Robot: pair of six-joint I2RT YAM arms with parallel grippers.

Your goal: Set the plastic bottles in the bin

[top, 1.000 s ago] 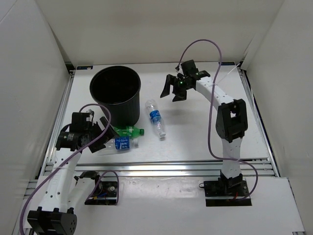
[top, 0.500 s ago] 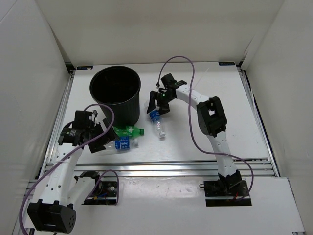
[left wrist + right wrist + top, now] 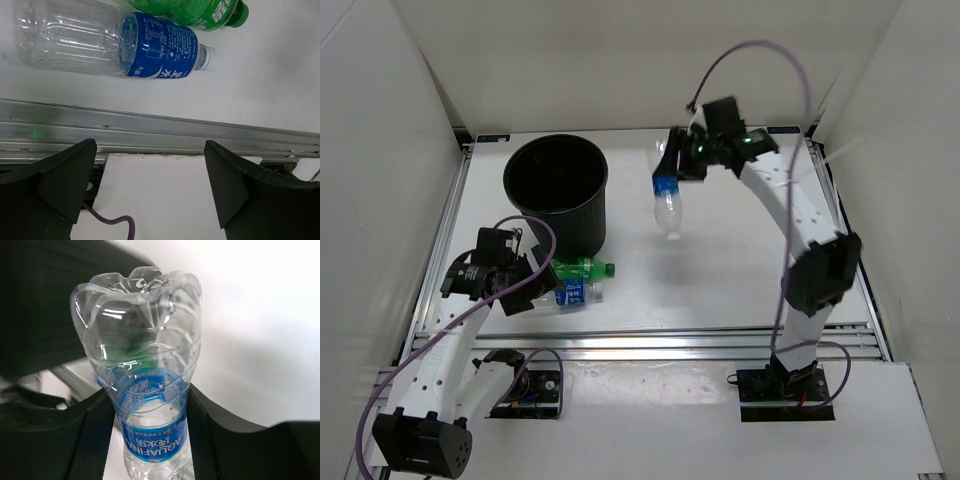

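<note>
My right gripper (image 3: 673, 166) is shut on a clear plastic bottle with a blue label (image 3: 668, 207). It holds the bottle in the air to the right of the black bin (image 3: 557, 190). In the right wrist view the bottle (image 3: 146, 390) sits squeezed between both pads (image 3: 93, 440), base pointing up toward the camera. A green bottle (image 3: 582, 267) and another blue-labelled bottle (image 3: 571, 293) lie on the table in front of the bin. My left gripper (image 3: 532, 276) stands open just left of them. In the left wrist view the blue-labelled bottle (image 3: 115, 50) and the green one (image 3: 200, 12) lie beyond the open gripper (image 3: 150, 185).
White walls close in the table on the left, back and right. An aluminium rail (image 3: 650, 342) runs along the table's near edge, also seen in the left wrist view as a rail (image 3: 160, 132). Purple cables (image 3: 760, 60) loop from both arms.
The right gripper came down on the blue-labelled bottle beside the bin, shut on it, and lifted it up and toward the back. The left arm has barely moved.
</note>
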